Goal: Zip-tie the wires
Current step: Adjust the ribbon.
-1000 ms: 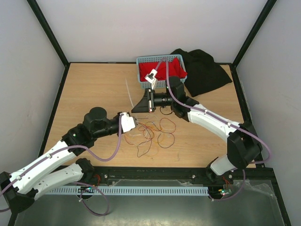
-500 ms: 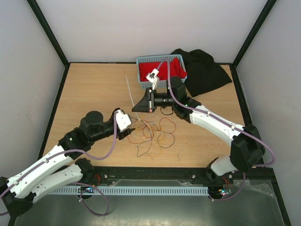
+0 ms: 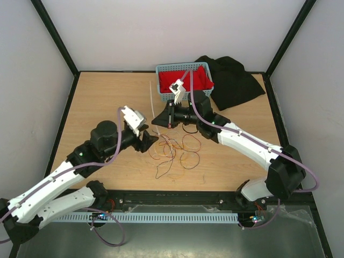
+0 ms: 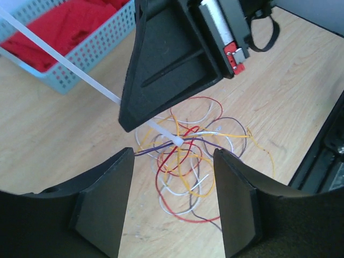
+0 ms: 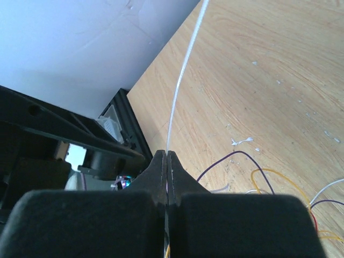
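Observation:
The wires lie in a loose curly tangle of red, yellow, purple and white strands on the wooden table, also seen in the left wrist view as wires. The whitish zip tie slants up from the tangle toward the back. My right gripper is shut on it; in the right wrist view the zip tie runs out from the closed right gripper. The zip tie ends at a small head among the wires. My left gripper stands open just left of the tangle, and left gripper holds nothing.
A blue basket holding a red cloth stands at the back, just behind the right gripper. A black cloth lies to its right. Black frame posts line the table's edges.
My left gripper has opened and drawn back up and left from the wires. The right gripper has shifted slightly toward the back, still holding the zip tie, whose free end swung toward the back.

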